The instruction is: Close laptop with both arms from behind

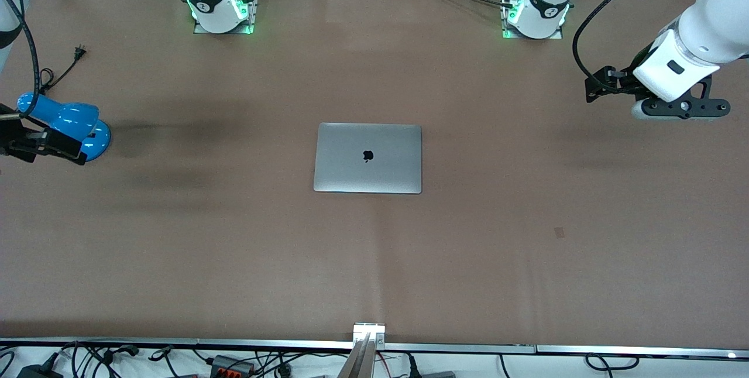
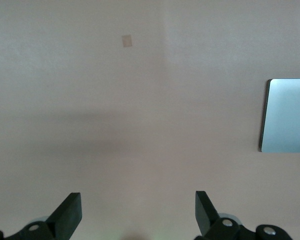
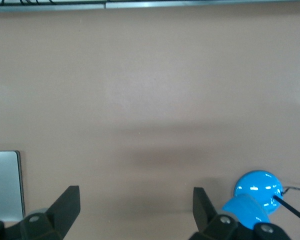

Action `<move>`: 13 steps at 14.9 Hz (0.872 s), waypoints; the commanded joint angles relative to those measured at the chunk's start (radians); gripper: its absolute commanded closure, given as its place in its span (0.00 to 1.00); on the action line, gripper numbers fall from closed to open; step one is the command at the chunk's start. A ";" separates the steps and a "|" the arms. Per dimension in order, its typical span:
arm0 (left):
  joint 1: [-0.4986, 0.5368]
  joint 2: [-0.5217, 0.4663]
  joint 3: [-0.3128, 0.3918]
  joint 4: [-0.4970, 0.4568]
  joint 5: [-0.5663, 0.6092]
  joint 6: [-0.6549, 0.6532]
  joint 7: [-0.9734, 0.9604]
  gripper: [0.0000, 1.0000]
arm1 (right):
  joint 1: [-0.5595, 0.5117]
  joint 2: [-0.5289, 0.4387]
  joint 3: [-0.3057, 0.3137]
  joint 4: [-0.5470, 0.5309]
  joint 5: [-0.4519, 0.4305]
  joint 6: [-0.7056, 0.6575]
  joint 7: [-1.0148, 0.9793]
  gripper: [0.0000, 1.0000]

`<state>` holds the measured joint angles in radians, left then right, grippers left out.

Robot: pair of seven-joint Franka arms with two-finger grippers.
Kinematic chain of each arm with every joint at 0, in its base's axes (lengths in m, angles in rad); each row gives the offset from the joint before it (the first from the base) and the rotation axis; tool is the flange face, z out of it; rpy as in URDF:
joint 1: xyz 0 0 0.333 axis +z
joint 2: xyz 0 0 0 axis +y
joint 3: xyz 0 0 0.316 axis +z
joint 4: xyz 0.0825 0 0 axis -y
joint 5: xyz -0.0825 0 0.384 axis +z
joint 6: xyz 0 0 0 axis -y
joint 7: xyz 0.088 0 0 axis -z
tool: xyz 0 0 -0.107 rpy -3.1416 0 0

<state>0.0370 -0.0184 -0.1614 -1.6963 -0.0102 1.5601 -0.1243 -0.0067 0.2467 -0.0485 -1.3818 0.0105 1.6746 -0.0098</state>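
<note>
The laptop [image 1: 368, 158] lies shut, flat in the middle of the table [image 1: 234, 261]. The right gripper [image 3: 136, 205] hangs spread wide over a blue lamp [image 1: 67, 123]. The left gripper [image 2: 138, 210] hangs spread wide over its table end.

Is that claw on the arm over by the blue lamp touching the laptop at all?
Apart. The front view shows the right claw over the table's end, with bare table between it and the closed laptop.

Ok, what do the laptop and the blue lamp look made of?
Laptop: probably metal, matte silver-grey; the lid shows even, soft shading and a black logo. Lamp: likely glossy plastic or painted metal, with sharp bright highlights on its blue shell.
</note>
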 commanded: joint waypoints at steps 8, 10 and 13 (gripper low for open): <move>-0.014 0.005 0.003 0.026 -0.039 0.005 0.000 0.00 | -0.018 -0.239 0.018 -0.328 -0.023 0.043 -0.021 0.00; -0.014 0.005 0.003 0.026 -0.039 0.005 0.000 0.00 | -0.016 -0.262 0.018 -0.355 -0.023 0.040 -0.022 0.00; -0.009 0.005 0.003 0.026 -0.039 0.003 0.000 0.00 | -0.016 -0.265 0.018 -0.355 -0.020 0.027 -0.033 0.00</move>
<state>0.0246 -0.0183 -0.1605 -1.6895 -0.0336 1.5688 -0.1256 -0.0075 0.0103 -0.0478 -1.7023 0.0021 1.6911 -0.0182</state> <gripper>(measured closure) 0.000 0.000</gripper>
